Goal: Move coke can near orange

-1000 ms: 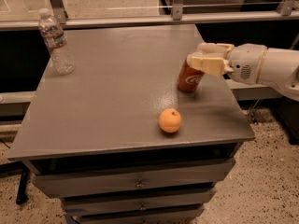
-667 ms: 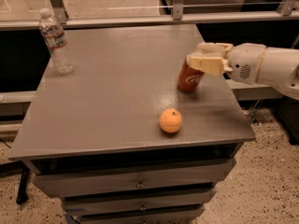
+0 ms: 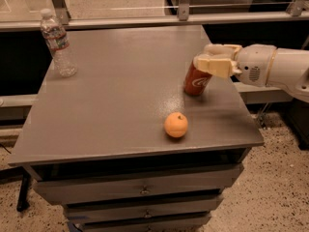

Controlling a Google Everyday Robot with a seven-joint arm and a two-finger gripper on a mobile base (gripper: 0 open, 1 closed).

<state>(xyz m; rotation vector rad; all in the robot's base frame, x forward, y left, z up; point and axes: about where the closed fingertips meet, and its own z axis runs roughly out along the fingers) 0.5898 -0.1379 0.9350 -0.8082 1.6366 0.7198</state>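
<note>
Grey table top (image 3: 120,95), right side: one can (image 3: 197,81), base on the surface, long axis tilted off upright with the top leaning right. Gripper (image 3: 215,64) reaches in from the right, fingers closed on the can's upper end. One orange (image 3: 176,125) sits near the front edge, just in front of the can, not touching. One bottle (image 3: 58,45) stands upright at the far left corner, well apart.

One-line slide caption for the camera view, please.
The gripper holds the tilted coke can by its top, beyond the orange on the grey table; a water bottle stands far left.
</note>
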